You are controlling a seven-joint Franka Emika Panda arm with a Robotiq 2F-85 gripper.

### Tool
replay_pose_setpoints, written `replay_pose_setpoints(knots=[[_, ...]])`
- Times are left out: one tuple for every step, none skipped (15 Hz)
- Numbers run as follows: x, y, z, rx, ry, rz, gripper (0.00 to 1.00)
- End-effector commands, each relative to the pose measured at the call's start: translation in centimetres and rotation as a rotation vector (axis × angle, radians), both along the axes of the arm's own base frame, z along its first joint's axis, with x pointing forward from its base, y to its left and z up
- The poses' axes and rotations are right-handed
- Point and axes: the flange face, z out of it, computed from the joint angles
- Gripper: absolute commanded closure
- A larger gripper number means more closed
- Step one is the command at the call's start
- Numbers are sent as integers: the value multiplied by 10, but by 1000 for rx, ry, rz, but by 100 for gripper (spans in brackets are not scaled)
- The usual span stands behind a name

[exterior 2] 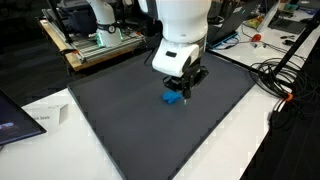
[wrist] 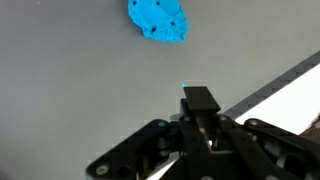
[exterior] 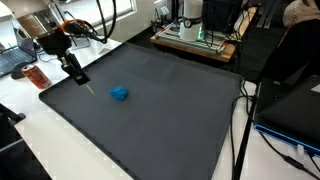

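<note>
Black gripper point(wrist: 198, 98) fingers nearly closed over a dark mat, with a blue lump lying ahead of them.

Closest in the wrist view, the fingertips nearly meet, with a small gap. In an exterior view a thin pale sliver point(exterior: 88, 88) pokes out below them, too small to identify. Beyond the tips sits the crumpled blue lump point(wrist: 160, 20), resting on the grey mat point(exterior: 170, 120) near the gripper but not touching it, as both exterior views confirm. Farther back, cables point(exterior 2: 282, 75) and bench electronics point(exterior: 195, 33) crowd the mat's edge. The likely risk is that coming down with the fingers nearly closed would shove the lump rather than straddle it. It looks light, so it could skid across the smooth mat or get squashed flat.
</note>
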Motion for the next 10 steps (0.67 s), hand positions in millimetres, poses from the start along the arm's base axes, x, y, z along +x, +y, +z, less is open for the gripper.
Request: replay_pose_setpoints(knots=[[-16,14,12,-86,-17,20,97],[-19,17,13,-109,-25,23,97],[-22,22,14,-131,-32,29,97],[-25,25,15,-149,-37,35,97],[-28,30,15,-166,-42,43,97],[-32,36,16,-187,-48,51,97],[-36,42,17,-204,-52,60,97],[-39,48,18,-222,-57,70,97],[-43,55,19,-246,-61,78,97],[-47,62,20,-266,-63,90,97]])
